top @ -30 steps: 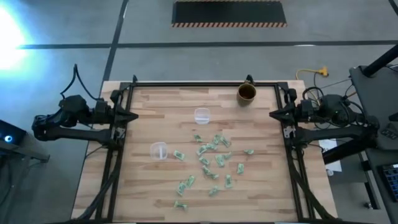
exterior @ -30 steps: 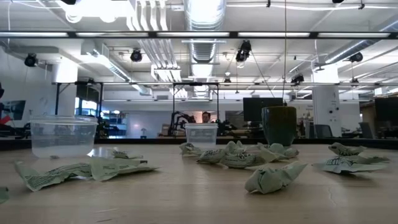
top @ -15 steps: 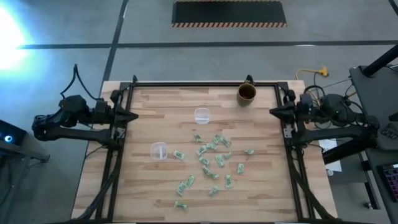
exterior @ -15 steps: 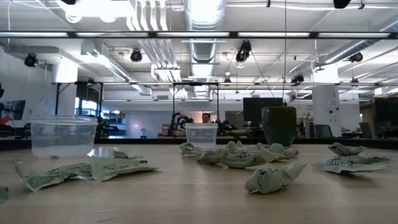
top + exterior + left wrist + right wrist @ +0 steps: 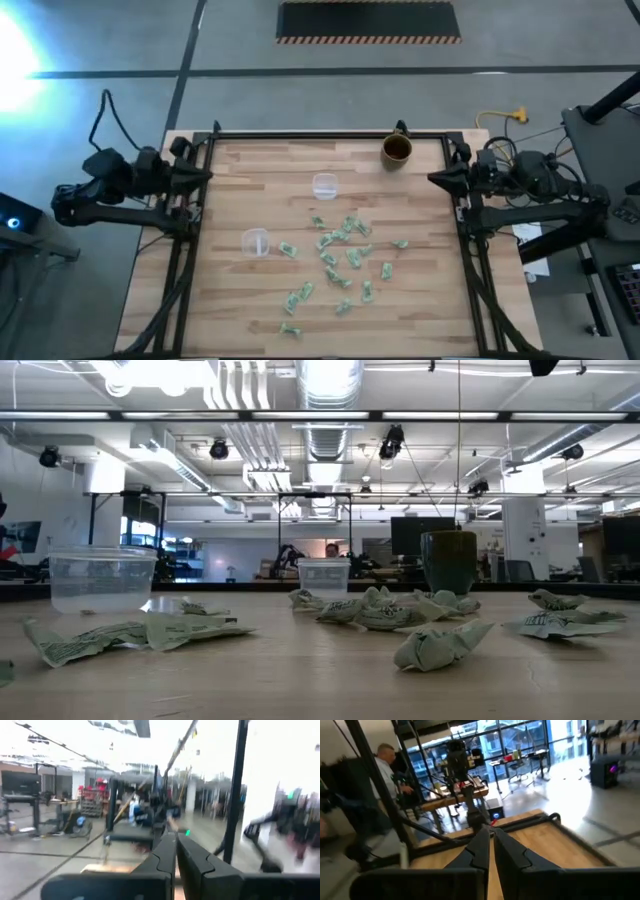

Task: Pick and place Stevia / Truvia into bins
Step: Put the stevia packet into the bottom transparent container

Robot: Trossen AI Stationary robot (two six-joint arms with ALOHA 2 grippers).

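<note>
high view: left gripper (image 5: 203, 177) rising at the table's (image 5: 240, 290) left edge, fingers pressed together, holding nothing. right gripper (image 5: 436, 179) at the right edge, fingers together, also holding nothing. stevia sachets (image 5: 338, 252) lie scattered mid-table toward the front, none in the bins. one clear cup (image 5: 325, 185) sits mid-table, the other (image 5: 255, 242) left of the sachets. brown mug (image 5: 397, 150) sits near the back edge.

**An open industrial robotics lab**

Exposed ceiling ducts (image 5: 325, 380) and hanging spot lamps run over a wide hall. Beyond the wooden tabletop (image 5: 270, 300) lies a grey concrete floor with a hazard-striped mat (image 5: 368, 22). Workbenches, monitors and another robot arm (image 5: 290, 550) stand farther back, where a person (image 5: 385, 765) is.
</note>
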